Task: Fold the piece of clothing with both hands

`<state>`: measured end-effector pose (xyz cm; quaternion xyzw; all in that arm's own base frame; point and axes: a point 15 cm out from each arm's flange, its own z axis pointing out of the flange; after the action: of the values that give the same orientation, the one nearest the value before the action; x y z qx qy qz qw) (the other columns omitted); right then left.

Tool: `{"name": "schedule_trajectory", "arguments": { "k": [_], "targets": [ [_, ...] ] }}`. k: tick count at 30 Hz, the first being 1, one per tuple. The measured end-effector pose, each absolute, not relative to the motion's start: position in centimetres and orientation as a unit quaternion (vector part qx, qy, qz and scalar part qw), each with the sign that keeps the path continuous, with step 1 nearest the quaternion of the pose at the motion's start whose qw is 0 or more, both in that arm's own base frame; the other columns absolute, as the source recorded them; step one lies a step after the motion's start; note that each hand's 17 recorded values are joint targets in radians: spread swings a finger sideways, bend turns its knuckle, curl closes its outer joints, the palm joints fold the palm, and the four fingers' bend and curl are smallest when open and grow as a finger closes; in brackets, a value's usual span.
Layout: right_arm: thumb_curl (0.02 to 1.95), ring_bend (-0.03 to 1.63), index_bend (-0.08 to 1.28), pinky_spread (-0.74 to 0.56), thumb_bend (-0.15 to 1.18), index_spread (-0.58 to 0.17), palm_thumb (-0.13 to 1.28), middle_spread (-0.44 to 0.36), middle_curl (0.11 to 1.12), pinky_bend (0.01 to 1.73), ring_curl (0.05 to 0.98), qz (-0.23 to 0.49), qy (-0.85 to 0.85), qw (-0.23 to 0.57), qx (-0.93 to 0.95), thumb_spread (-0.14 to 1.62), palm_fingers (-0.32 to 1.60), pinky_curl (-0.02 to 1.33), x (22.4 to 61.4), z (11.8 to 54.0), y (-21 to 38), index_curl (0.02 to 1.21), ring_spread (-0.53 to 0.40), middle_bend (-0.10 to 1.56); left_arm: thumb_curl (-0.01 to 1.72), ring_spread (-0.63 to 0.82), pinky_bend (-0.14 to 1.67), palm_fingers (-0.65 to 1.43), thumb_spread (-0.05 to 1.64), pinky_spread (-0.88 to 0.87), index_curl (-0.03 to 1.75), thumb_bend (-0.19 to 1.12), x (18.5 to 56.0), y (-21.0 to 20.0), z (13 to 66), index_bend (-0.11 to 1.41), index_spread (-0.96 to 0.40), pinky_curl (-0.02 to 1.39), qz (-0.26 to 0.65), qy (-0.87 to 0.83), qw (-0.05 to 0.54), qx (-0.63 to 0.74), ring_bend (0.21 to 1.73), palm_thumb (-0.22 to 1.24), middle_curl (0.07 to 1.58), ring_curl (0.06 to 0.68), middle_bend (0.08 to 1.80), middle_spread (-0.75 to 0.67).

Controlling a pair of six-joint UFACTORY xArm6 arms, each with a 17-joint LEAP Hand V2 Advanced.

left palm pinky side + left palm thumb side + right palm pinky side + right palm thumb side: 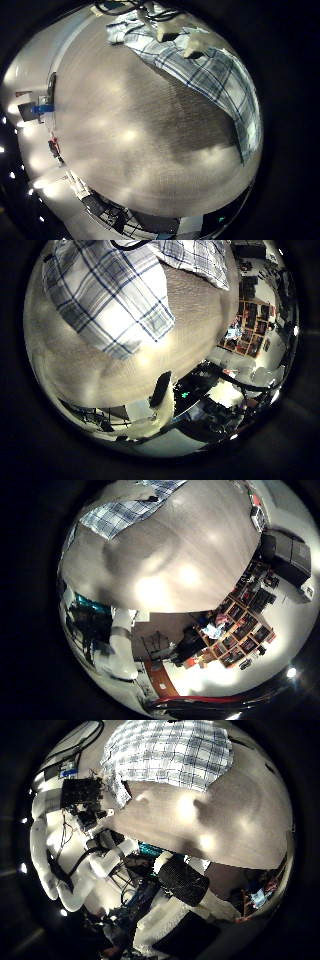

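Lying spread on the table (130, 130), a checked shirt (200, 70) waits beneath two robot hands.

Both of the left hand's palm cameras look down on the shirt (110, 295), flat on the tabletop with bare wood beside it; the thumb-side view shows the cloth large and close to that palm. How the left hand's fingers are set cannot be told. The right hand (80, 795) shows a dark fingertip pad close to its thumb-side camera, but whether its fingers are spread or curled cannot be told either. From its little-finger side, the shirt (120, 515) lies farther off across the table (170, 550).
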<state>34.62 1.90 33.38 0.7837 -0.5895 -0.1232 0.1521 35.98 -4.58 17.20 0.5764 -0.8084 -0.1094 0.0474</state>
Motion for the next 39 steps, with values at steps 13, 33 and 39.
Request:
{"name": "schedule_trajectory", "arguments": {
  "k": [13, 33, 39],
  "targets": [
    [0.29, 0.73, 0.17, 0.24, -0.01, -0.382, 0.41, -0.083, 0.38, 0.72, 0.2, -0.126, -0.591, 0.152, 0.782, 1.33, 0.28, 0.1, 34.4, 33.3, 1.4, 0.29, -0.063, 0.38, 0.39, -0.19, 0.48, 0.96, 1.08, -0.08, 0.45, 0.11, 36.7, -6.0, 16.8, 0.24, -0.13, 0.38, -0.114, -0.791, 0.029, 0.6, 0.97, 0.6, 0.55, 0.269, 0.78, -0.09],
    [0.31, 0.95, 0.17, -0.09, -0.04, -0.3, 0.37, -0.185, 0.45, 0.79, 0.294, -0.123, -0.574, 0.174, 0.79, 1.14, 0.43, 0.08, 35.0, 21.4, 5.1, 0.32, -0.237, 0.48, 0.5, -0.45, 1.14, 0.92, 1.15, -0.58, 0.98, 0.03, 34.3, -7.0, 25.2, 0.48, -0.56, 0.75, -0.113, -0.801, 0.021, 0.587, 1.43, 0.8, 0.99, 0.53, 0.97, -0.5],
    [0.31, 0.98, 0.17, -0.13, -0.02, -0.283, 0.36, -0.194, 0.47, 0.84, 0.321, -0.121, -0.577, 0.187, 0.786, 1.1, 0.41, 0.07, 35.4, 19.4, 6.3, 0.33, -0.246, 0.5, 0.51, -0.44, 1.17, 0.88, 1.15, -0.6, 1.11, -0.01, 33.9, -7.0, 26.7, 0.48, -0.61, 0.78, -0.121, -0.801, 0.024, 0.585, 1.48, 0.82, 1.06, 0.541, 0.98, -0.54]
  ]
}}
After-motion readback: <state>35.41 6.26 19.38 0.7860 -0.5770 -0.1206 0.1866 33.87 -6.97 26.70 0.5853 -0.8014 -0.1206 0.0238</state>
